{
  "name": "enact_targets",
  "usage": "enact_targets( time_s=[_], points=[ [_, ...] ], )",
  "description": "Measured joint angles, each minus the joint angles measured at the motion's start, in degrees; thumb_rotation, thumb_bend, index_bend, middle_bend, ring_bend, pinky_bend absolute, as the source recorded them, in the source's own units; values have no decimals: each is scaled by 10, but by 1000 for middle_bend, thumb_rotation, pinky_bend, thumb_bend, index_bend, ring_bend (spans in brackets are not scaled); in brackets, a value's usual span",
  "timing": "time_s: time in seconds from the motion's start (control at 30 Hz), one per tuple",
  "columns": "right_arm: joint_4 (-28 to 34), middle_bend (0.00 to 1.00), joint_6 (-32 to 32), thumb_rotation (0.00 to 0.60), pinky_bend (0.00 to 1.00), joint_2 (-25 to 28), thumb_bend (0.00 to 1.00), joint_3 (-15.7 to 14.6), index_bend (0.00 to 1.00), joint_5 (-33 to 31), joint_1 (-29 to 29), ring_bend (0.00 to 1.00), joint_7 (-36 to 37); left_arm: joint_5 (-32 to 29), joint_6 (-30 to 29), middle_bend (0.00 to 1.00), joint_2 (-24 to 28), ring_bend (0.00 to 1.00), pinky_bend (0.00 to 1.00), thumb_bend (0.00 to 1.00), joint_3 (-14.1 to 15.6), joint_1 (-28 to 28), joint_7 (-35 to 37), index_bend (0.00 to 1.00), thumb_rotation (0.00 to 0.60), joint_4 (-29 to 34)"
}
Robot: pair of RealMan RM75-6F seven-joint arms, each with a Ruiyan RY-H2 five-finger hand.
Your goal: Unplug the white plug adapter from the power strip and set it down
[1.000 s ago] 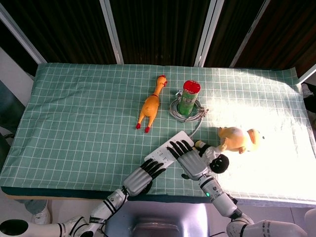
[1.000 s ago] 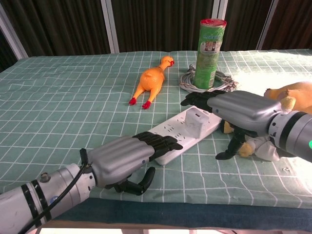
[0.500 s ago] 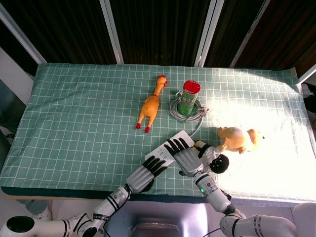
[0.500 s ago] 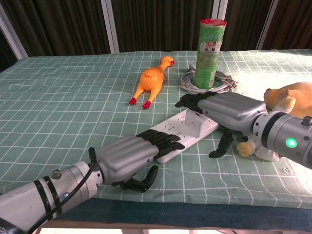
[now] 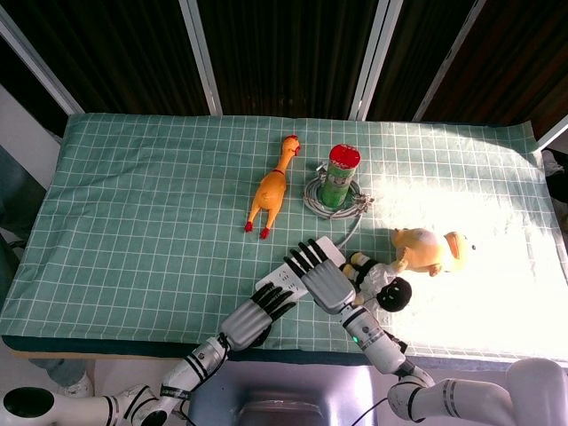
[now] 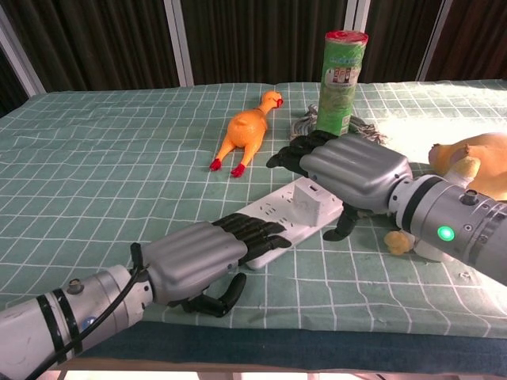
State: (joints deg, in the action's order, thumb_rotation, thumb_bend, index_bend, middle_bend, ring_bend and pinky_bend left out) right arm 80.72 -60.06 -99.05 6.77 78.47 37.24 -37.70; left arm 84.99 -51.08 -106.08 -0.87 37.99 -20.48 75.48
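The right hand (image 6: 348, 168) hovers over the white plug adapter (image 6: 315, 202), fingers spread above it and thumb hanging down beside the strip; it holds nothing. The adapter sits plugged into the white power strip (image 6: 277, 218), which lies slantwise near the tabletop's front edge. The left hand (image 6: 202, 253) presses flat, fingers extended, on the strip's near end (its thumb curls under at the table edge). Just right of the strip lie a small doll (image 5: 383, 286) and a yellow plush toy (image 5: 429, 248). Toward the middle of the green checked tablecloth (image 5: 133, 222) a green can (image 6: 339, 77) stands upright inside the coiled cord (image 5: 315, 200), with a rubber chicken (image 6: 247, 133) lying to its left.
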Motion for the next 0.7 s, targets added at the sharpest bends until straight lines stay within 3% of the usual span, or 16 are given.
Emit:
enact_targets(
  time_s=[0.3, 0.7],
  points=[
    [-16, 220, 2, 600, 153, -7, 249, -7, 268, -1, 7, 56, -13, -3, -9, 0, 15, 0, 44, 780, 9, -3, -13, 0, 513, 20],
    [-43, 266, -4, 600, 277, -27, 325, -9, 397, 5, 13, 150, -20, -9, -12, 0, 19, 0, 44, 781, 14, -3, -14, 0, 508, 19]
  ],
)
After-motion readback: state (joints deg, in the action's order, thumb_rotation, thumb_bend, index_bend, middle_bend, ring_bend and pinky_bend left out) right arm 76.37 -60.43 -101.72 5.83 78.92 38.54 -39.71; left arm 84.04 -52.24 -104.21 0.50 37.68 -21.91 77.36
